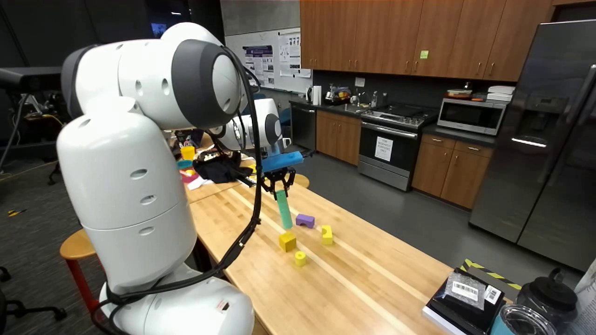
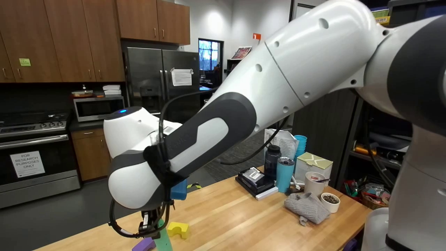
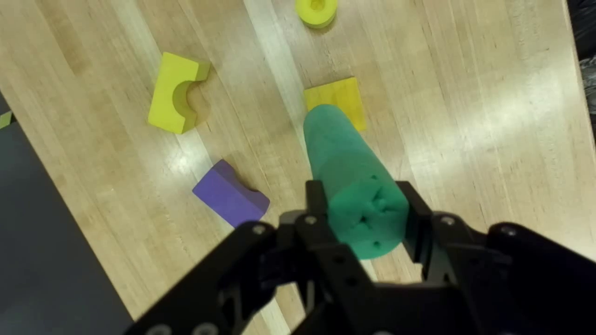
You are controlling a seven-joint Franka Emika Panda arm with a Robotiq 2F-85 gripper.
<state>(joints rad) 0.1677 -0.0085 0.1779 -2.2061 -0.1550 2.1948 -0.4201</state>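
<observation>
Far left in the wrist view, it's a yellow arch block (image 3: pixel 164 95) lying on the wooden table (image 3: pixel 102 139), its notch facing right. Moving across, a purple arch block (image 3: pixel 228 194) sits slantwise, cut-out turned to the upper right. Next comes a small yellow round piece (image 3: pixel 316 17) with a hollow in its top, cropped by the upper edge, then a yellow cube (image 3: pixel 343 100), partly hidden. In front of it: the green cylinder (image 3: pixel 356 179)! The black claw (image 3: pixel 363 200) has it clamped from both sides, near the upper end. Look at that long axis: in this view it runs from a pitted near end at lower right to the far end at upper left. In both exterior views the cylinder points down towards the table, close to upright, its lower part tipped slightly right. Whether it touches the cube, I can't tell.
</observation>
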